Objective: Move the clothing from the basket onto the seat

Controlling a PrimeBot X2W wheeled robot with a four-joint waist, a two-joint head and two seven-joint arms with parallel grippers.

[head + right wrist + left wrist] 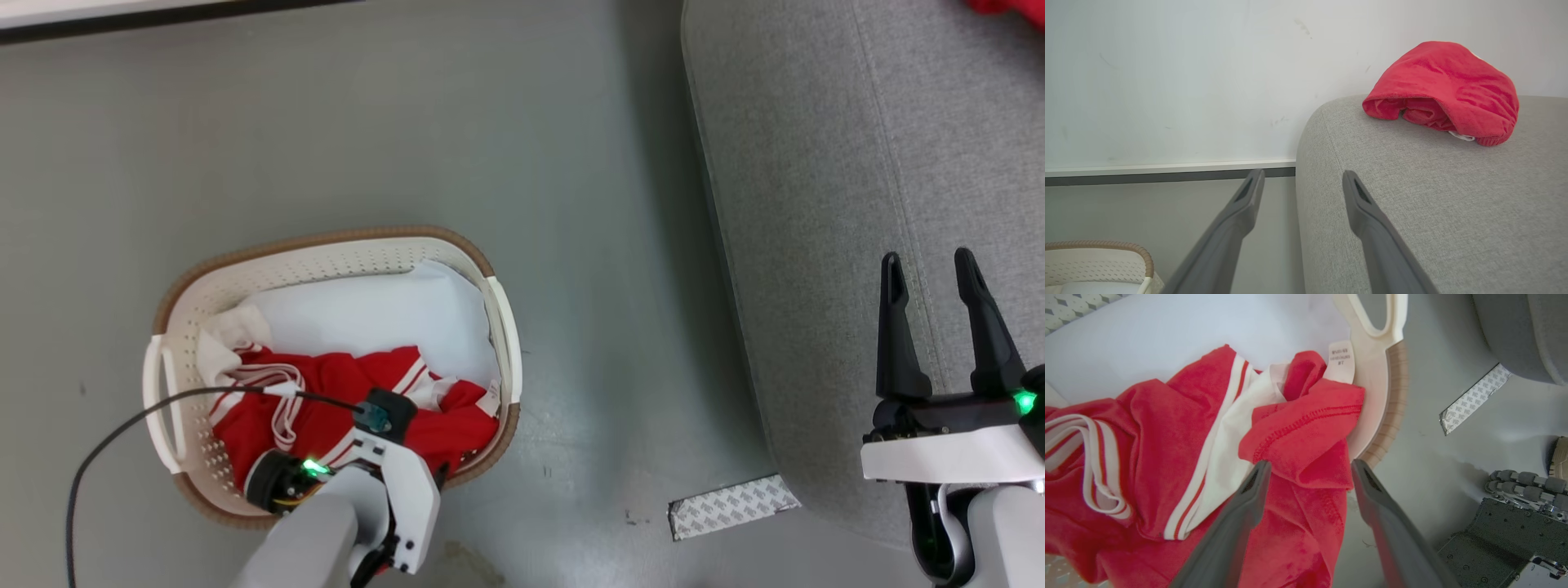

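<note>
Left wrist view tells most of the story: the left claw (1310, 463) is seen spread wide with nothing gripped. Its two fingers are set either side of a bunched red fold of the clothing (1298, 437), right by the basket (1372, 396) side. That straddle makes sense, since a raised fold is the easiest bit to pinch, while flat cloth would probably just get pushed around. Whether the fingertips are touching the fabric can't be told. In the head view the arm is seen reaching down into the near end of the basket. The red-and-white pile is heaped at that end on top of a pale sheet (367, 310), which is presumably meant to be left behind. The right claw (927, 260) is also held open and empty above the seat (816, 204) edge, well apart from the basket, likely so the lift path isn't blocked. One red piece (1445, 90) is already lying on the seat near the wall, as shown in the right wrist view, so the job can be judged partly done. Closing on that fold would be expected next, though the striped trim loops might get snagged on the way out.
</note>
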